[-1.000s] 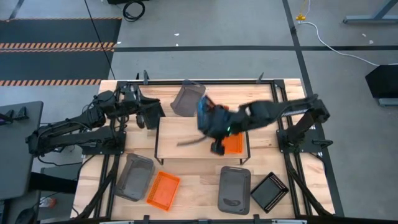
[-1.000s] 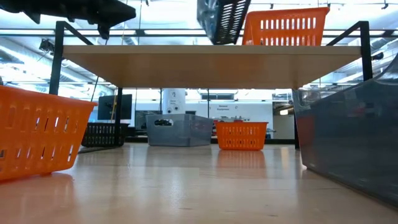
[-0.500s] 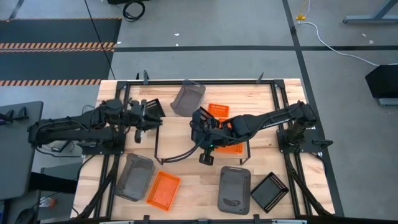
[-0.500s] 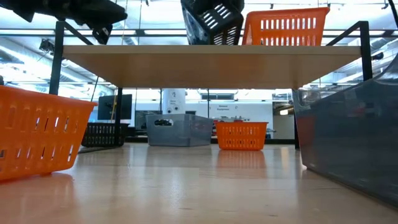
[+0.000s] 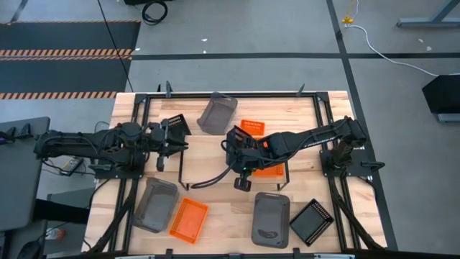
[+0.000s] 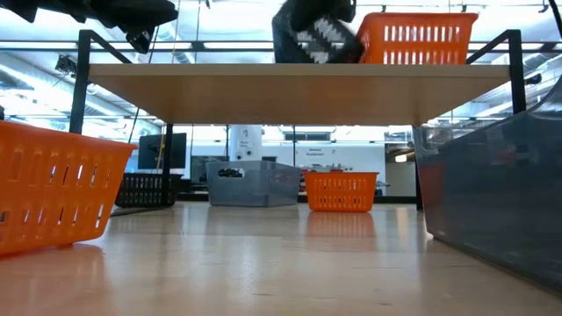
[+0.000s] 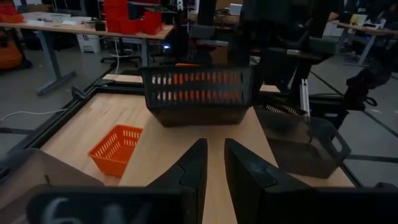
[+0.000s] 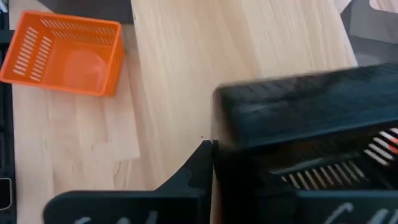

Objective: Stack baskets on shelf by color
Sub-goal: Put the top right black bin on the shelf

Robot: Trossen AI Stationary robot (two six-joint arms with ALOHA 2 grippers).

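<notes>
Right wrist view: black basket (image 8: pixel 298 118) on shelf (image 8: pixel 180 81)

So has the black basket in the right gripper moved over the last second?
Yes. In the high view the black basket has come down from near the shelf's far edge onto its middle, beside the orange basket.

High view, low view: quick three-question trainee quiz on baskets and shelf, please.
1. True or false: an orange perforated plastic basket stands on the light-wood shelf.
2. In the high view, how many solid grey plastic baskets are there? A two, B three, C five.
3. Which arm reaches over the shelf at the black perforated plastic basket?
Key: 1 true; 2 B; 3 the right arm.
</notes>
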